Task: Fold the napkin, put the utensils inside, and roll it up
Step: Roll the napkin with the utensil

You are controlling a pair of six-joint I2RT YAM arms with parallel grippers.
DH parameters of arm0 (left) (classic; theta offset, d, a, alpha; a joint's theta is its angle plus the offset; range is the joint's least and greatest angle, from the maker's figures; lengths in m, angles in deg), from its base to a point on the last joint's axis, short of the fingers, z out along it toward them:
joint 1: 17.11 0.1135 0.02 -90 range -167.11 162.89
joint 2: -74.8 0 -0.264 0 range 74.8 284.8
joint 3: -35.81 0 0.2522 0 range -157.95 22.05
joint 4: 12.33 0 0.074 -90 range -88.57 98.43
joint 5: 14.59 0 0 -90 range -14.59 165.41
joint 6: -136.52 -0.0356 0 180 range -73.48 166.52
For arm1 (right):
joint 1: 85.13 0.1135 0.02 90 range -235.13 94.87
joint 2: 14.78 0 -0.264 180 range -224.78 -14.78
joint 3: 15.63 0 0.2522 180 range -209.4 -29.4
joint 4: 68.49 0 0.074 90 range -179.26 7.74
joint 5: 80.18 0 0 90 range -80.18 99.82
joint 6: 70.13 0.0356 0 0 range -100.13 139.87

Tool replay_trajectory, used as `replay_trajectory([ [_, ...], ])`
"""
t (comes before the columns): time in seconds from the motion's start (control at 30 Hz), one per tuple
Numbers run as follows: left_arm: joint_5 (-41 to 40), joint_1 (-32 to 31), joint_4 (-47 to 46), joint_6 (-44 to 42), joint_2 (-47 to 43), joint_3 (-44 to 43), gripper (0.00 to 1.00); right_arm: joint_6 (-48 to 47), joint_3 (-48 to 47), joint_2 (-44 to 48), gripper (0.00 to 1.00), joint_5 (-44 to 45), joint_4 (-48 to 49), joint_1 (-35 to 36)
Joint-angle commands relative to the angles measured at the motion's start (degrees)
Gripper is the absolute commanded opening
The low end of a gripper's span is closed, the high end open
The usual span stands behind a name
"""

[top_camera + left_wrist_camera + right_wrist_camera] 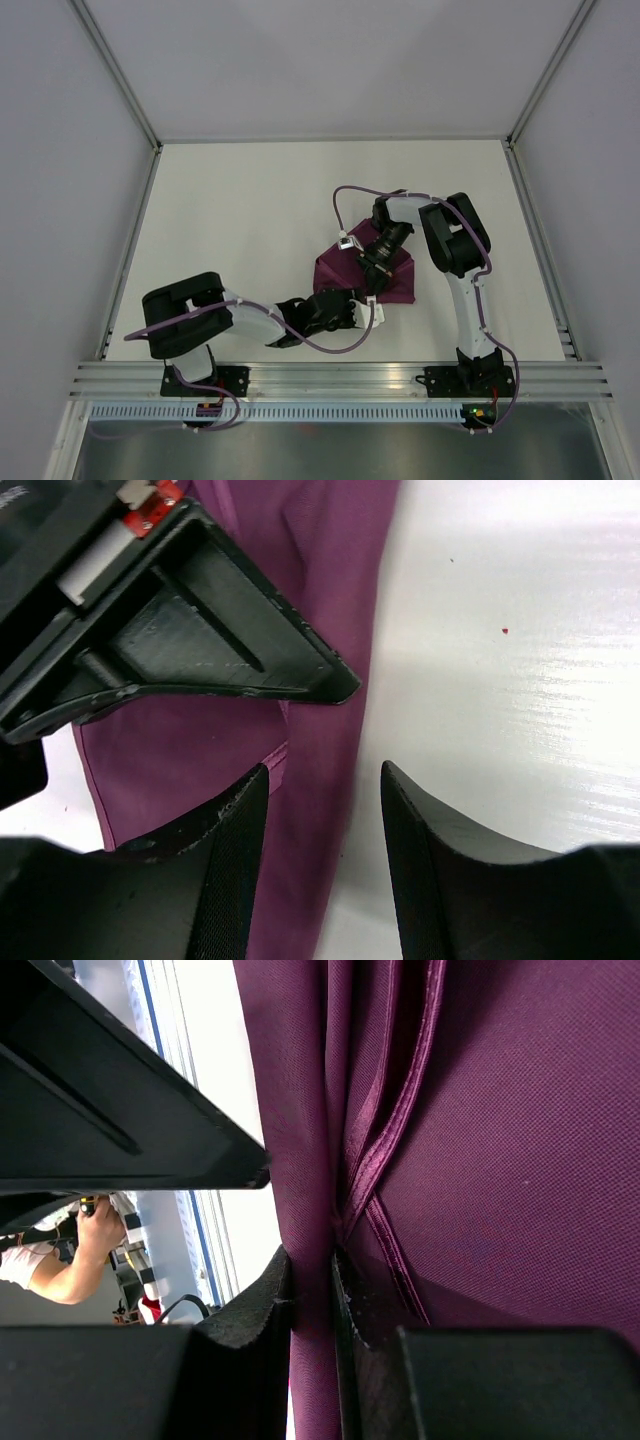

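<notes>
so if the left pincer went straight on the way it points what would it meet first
Likely the napkin: its folded edge lies just ahead of the left pincer; depth is unclear.

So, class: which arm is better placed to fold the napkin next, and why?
Probably the right. The right claw is shut on a fold of the napkin, so it could pull the cloth over. The left claw hangs open over the napkin's edge, gripping nothing.

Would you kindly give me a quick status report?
Left gripper open at napkin edge. Right gripper shut on napkin fold. Utensils not in view.
</notes>
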Motion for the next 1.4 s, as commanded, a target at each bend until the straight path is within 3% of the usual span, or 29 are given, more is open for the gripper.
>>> replay_trajectory([
  [0.0,1.96,-0.2,2.27,-6.5,1.74,-2.73,0.55,-2.27,0.78,-2.73,0.0,10.6,11.42,-0.44],
  [0.2,1.61,-0.2,4.65,-10.72,4.73,-4.31,0.53,-2.44,0.96,-2.56,0.0,10.25,11.5,-0.87],
  [0.4,0.03,-0.2,7.19,-14.15,8.07,-6.06,0.41,-3.05,1.31,-2.2,0.0,9.63,11.51,-1.14],
  [0.53,0.64,-0.11,11.76,-14.25,8.86,-8.44,0.18,-3.93,1.75,-1.77,0.01,9.02,11.33,-1.49],
  [0.63,2.22,0.15,16.41,-12.84,9.13,-10.81,0.09,-3.59,3.33,0.07,0.01,9.02,12.9,-1.58],
  [0.73,4.33,0.85,22.92,-9.51,9.3,-14.58,0.04,0.0,6.49,5.77,0.16,9.98,18.26,-1.76],
  [0.8,6.95,1.55,27.99,-7.04,9.39,-17.31,0.03,2.12,8.94,9.03,0.32,10.6,23.18,-2.28],
  [0.9,11.17,2.7,33.63,-3.53,10.09,-21.0,0.02,6.42,10.79,15.27,0.42,11.3,28.8,-3.51],
  [1.2,26.19,9.2,36.12,5.61,8.51,-23.21,0.02,23.47,13.87,26.88,0.47,10.25,45.51,-14.65],
  [1.37,35.52,15.44,41.19,12.47,10.7,-26.89,0.02,26.21,17.3,32.5,0.46,5.16,50.87,-21.52],
])
